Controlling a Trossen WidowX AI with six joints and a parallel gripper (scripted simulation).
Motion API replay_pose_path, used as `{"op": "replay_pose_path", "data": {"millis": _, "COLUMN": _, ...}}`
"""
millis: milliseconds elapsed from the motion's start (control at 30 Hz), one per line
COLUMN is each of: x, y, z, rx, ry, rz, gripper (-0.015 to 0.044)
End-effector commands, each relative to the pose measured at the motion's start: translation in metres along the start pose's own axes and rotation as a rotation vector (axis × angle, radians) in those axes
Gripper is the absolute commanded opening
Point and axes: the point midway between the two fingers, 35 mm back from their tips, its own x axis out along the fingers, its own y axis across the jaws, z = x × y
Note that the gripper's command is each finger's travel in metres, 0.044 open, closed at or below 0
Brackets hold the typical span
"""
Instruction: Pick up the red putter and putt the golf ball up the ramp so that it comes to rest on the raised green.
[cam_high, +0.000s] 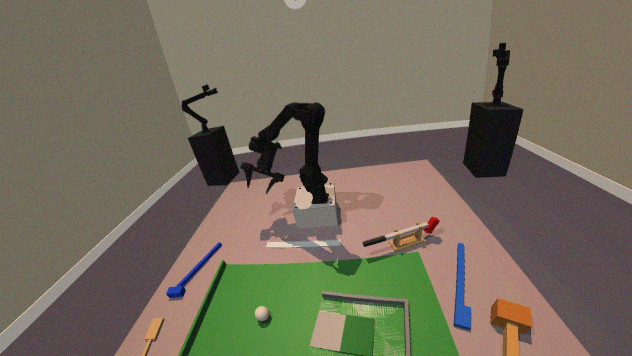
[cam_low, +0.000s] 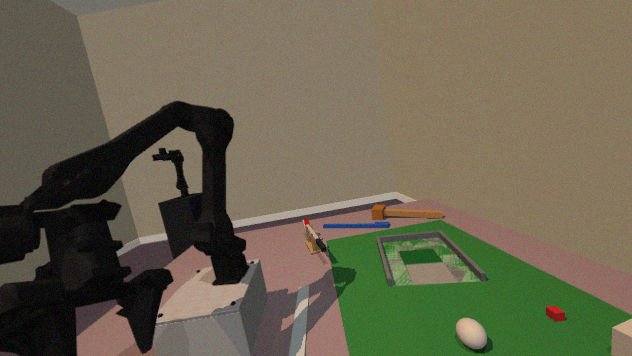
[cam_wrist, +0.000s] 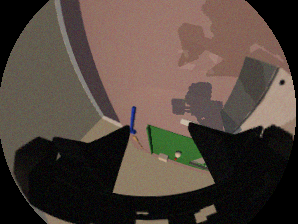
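Red-headed putter (cam_high: 402, 233) lies on a blocky wooden stand; the black hand (cam_high: 260, 181) gapes wide, holding nothing.

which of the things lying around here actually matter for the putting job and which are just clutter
For the job:
red putter, resting on its wooden stand
golf ball on the green mat
ramp and raised green inside the grey frame
gripper, open and empty

Just lying about:
blue putter
blue bar
orange mallet
small wooden paddle
small red block
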Motion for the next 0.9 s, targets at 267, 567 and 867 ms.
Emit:
{"op": "replay_pose_path", "data": {"millis": 267, "x": 0.034, "y": -0.001, "z": -0.054, "rx": -0.394, "ry": 0.123, "rz": -0.102, "gripper": 0.044}}
{"op": "replay_pose_path", "data": {"millis": 567, "x": 0.072, "y": -0.034, "z": -0.14, "rx": -1.097, "ry": 0.349, "rz": -0.238, "gripper": 0.044}}
{"op": "replay_pose_path", "data": {"millis": 867, "x": 0.089, "y": -0.098, "z": -0.22, "rx": -1.812, "ry": 0.645, "rz": -0.298, "gripper": 0.044}}
